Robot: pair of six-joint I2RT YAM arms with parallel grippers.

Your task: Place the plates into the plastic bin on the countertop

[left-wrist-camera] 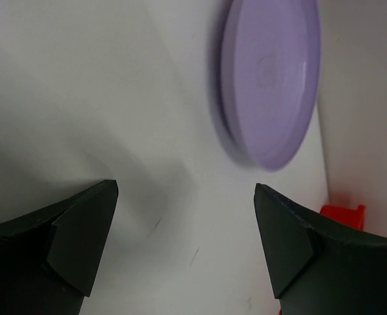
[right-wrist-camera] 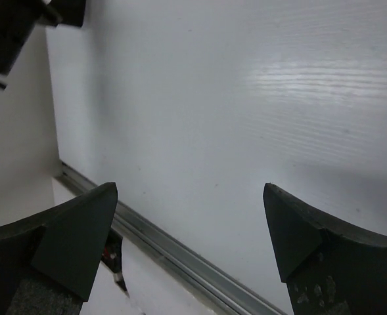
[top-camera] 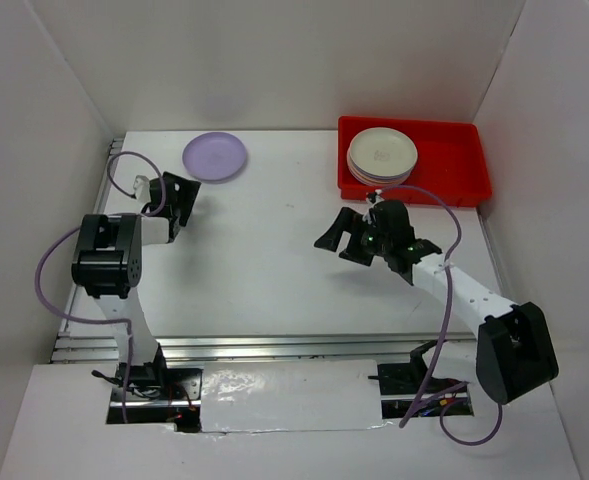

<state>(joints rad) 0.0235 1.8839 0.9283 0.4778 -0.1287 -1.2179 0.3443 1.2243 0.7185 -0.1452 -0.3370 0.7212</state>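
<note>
One purple plate (top-camera: pixel 215 156) lies on the white countertop (top-camera: pixel 274 260) at the far left. It also shows in the left wrist view (left-wrist-camera: pixel 269 79), ahead of the fingers. A stack of plates with a cream one on top (top-camera: pixel 382 153) sits in the left part of the red plastic bin (top-camera: pixel 454 160) at the far right. My left gripper (top-camera: pixel 181 200) is open and empty, just short of the purple plate. My right gripper (top-camera: pixel 340 236) is open and empty, over the countertop in front of the bin, pointing left.
White walls stand on the left, back and right. A metal rail (top-camera: pixel 274 345) runs along the near edge and shows in the right wrist view (right-wrist-camera: pixel 180 252). A corner of the red bin (left-wrist-camera: pixel 341 213) shows in the left wrist view.
</note>
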